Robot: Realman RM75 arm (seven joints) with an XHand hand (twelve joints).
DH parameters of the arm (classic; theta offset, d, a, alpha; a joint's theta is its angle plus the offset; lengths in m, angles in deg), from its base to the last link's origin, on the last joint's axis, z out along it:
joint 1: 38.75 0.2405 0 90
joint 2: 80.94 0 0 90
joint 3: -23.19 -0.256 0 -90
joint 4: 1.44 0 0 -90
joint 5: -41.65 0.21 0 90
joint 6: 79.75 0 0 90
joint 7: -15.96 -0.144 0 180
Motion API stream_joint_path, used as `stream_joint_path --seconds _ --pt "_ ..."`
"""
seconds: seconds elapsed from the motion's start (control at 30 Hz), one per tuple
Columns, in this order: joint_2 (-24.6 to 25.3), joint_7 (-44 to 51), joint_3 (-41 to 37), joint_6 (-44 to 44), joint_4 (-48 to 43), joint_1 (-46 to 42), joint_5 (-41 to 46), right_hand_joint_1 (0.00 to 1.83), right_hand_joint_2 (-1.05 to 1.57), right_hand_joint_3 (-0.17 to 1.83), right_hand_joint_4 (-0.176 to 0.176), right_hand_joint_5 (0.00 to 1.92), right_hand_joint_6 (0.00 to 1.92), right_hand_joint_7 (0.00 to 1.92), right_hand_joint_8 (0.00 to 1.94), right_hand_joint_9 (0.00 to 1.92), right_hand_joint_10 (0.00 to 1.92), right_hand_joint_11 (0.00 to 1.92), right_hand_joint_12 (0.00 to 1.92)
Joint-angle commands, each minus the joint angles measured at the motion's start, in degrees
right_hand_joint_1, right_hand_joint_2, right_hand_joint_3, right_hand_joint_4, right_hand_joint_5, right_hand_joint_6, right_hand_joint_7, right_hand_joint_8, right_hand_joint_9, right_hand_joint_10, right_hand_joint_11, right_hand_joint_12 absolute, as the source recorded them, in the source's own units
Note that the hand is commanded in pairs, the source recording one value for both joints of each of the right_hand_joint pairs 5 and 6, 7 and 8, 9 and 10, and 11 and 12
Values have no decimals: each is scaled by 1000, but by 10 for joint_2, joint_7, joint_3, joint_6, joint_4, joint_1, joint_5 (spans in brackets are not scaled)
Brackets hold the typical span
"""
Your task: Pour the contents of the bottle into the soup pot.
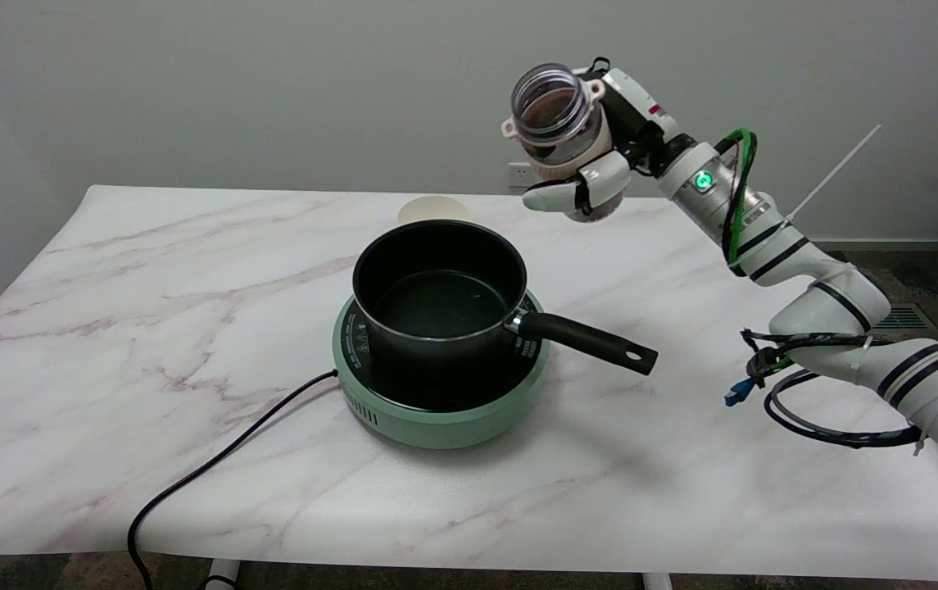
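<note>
The open bottle (pixel 555 115) is in the air, tilted toward the camera, above and right of the black soup pot (pixel 439 288). The right hand (pixel 591 160) holds it, fingers wrapped around its body. The pot stands on a green cooker (pixel 444 410) on the marble table (pixel 108 328).

Right arm (pixel 813 295), right side of frame: white rounded segments ringed with black bands. Green indicator light (pixel 704 179) glows on the grey wrist. Green and black cables (pixel 737 192) loop beside it; black cable loops hang lower. Right hand (pixel 591 156): white shells, black joints, small red marking.
</note>
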Motion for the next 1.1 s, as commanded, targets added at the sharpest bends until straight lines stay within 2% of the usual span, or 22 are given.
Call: stream_joint_path --seconds 0.03,0.6,0.63,0.7,1.1 --pt "-1 74 30 95 -89 9 -134 1467 1315 572 0 1920 1920 1920 1920 1438 1438 1272 1272" --pt "-3 74 60 173 -104 33 -301 1477 1255 654 0 1920 1920 1920 1920 1388 1388 1254 1254" --pt "-11 20 110 168 -173 43 -355 1477 1252 657 0 1920 1920 1920 1920 1387 1387 1253 1253" --pt "-2 74 61 185 -108 33 -320 1479 1247 661 0 1920 1920 1920 1920 1386 1386 1251 1251" --pt "-3 75 53 198 -117 40 -390 1486 1228 696 0 1920 1920 1920 1920 1386 1386 1250 1250"
